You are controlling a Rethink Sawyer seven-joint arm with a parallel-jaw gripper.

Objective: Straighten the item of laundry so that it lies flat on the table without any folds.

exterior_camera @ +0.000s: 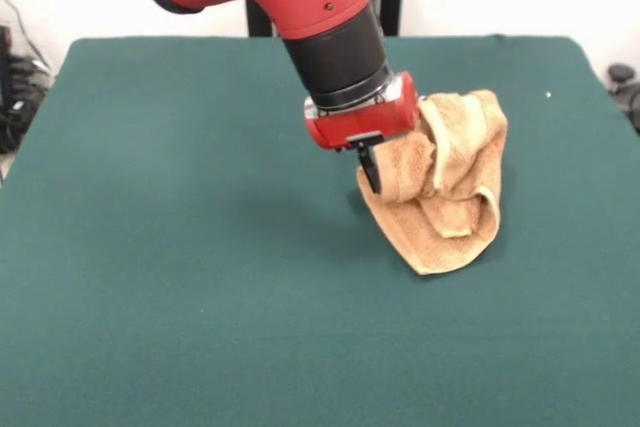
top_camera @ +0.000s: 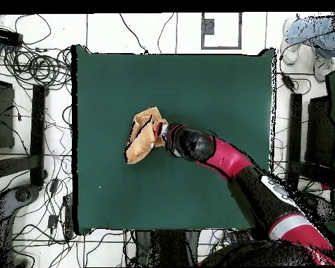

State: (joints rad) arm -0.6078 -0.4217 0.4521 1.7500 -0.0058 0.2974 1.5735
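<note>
**Towel bunched up against the gripper**

The towel (exterior_camera: 450,187) sits in a crumpled heap right against the gripper (exterior_camera: 371,169), pressed up to the side of it that faces away from the arm. From across the table I can see one black finger (exterior_camera: 370,167) pointing down at the towel's near edge, touching or almost touching the cloth; the other finger is hidden behind the folds, so I cannot tell how wide the gripper stands or whether it has any cloth pinched. The heap rises beside the gripper's red head (exterior_camera: 362,117), with thick rolls of tan cloth stacked high there and a flatter flap spreading down onto the table (exterior_camera: 180,277) below the fingertip. A banded hem curls across the lower part of the pile.

From above, the towel (top_camera: 144,135) shows as a narrow folded wedge just past the gripper (top_camera: 160,132), widest next to the tip and tapering away from it. The arm (top_camera: 226,162) slants down across the green surface (top_camera: 198,91) to reach it. Open green cloth lies on every other side of the gripper. A person's legs (top_camera: 324,31) show beyond one corner of the table, well apart from the gripper.
</note>
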